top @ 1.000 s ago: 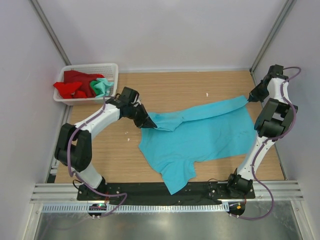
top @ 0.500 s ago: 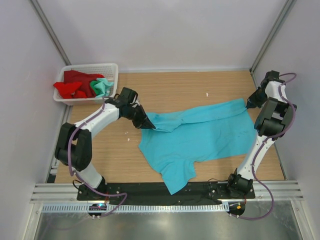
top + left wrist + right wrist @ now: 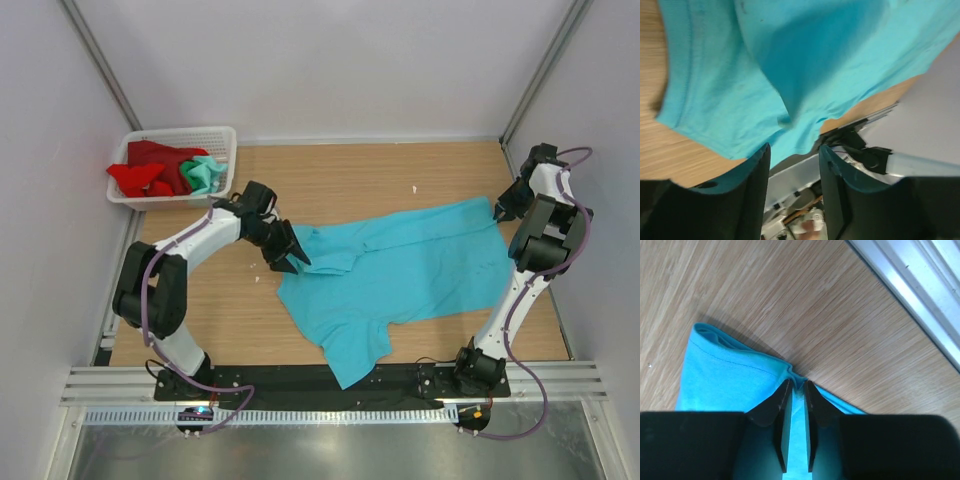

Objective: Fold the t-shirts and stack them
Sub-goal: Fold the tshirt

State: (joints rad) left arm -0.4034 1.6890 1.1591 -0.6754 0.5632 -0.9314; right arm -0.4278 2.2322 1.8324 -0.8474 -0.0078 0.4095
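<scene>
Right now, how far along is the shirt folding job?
Early. Done: the turquoise shirt lies partly folded on the table. In hand: the left jaws stand open at its left edge; the right jaws sit narrowly around its far right corner, grip unclear. Left: finishing its folding, plus the red shirt and mint shirt in the basket; no stack yet.

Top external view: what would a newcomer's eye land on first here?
A turquoise t-shirt lies sprawled and partly folded across the middle of the table. The left gripper stands open at its left edge, while the right gripper pinches its far right corner. A white basket in the far left corner holds red and mint shirts.
</scene>
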